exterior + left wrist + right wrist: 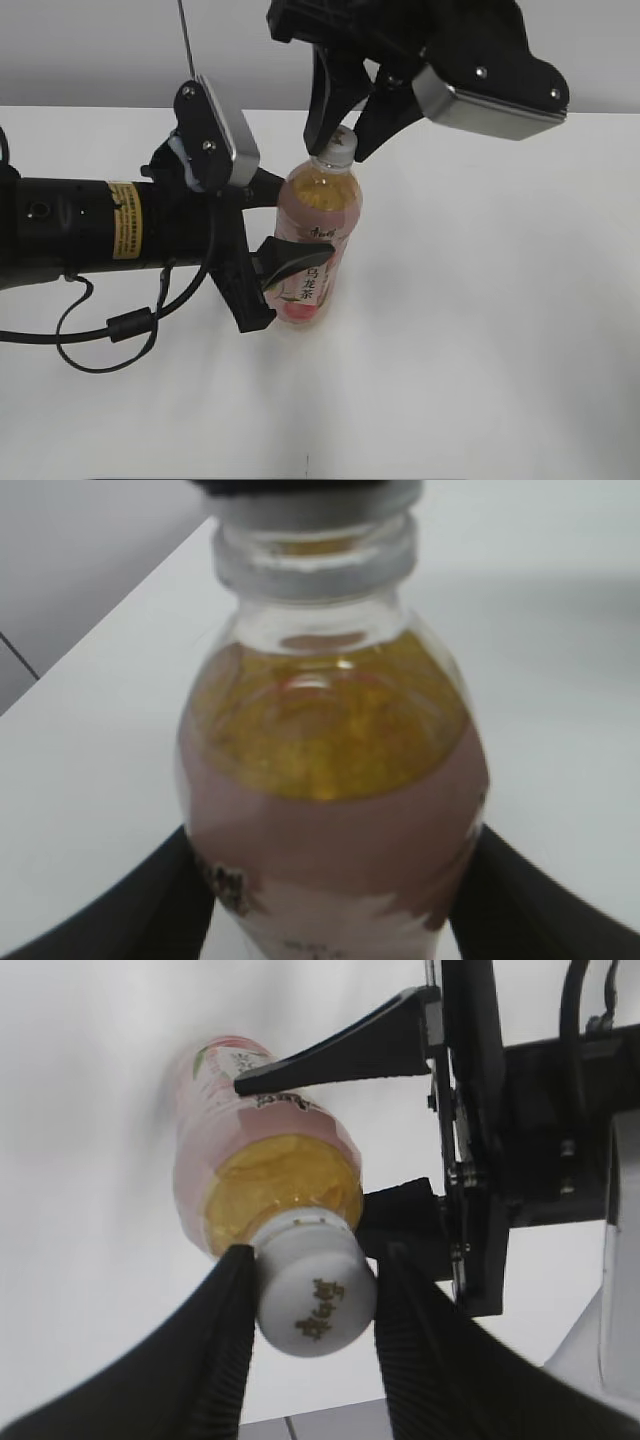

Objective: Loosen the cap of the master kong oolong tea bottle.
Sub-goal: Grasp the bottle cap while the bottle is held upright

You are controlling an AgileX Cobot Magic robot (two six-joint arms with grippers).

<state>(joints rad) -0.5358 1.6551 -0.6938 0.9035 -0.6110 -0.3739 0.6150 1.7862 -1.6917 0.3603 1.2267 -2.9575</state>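
The master kong oolong tea bottle point(322, 215) is held above the white table, leaning slightly; it holds amber tea and has a pink label. My left gripper point(300, 222) is shut on its labelled body, one black finger on each side, as the left wrist view point(330, 905) shows. The white cap point(341, 147) with its dark logo sits on the neck. My right gripper point(342, 146) comes down from above and is shut on the cap point(316, 1295), with the ribbed fingers point(315, 1310) pressing on both sides. The bottle also shows in the left wrist view point(330, 730) and the right wrist view point(255, 1175).
The white table point(480, 330) stretches around the bottle. A black cable point(110, 335) from the left arm loops above the table at the left. A grey wall point(100, 50) runs behind the table's far edge.
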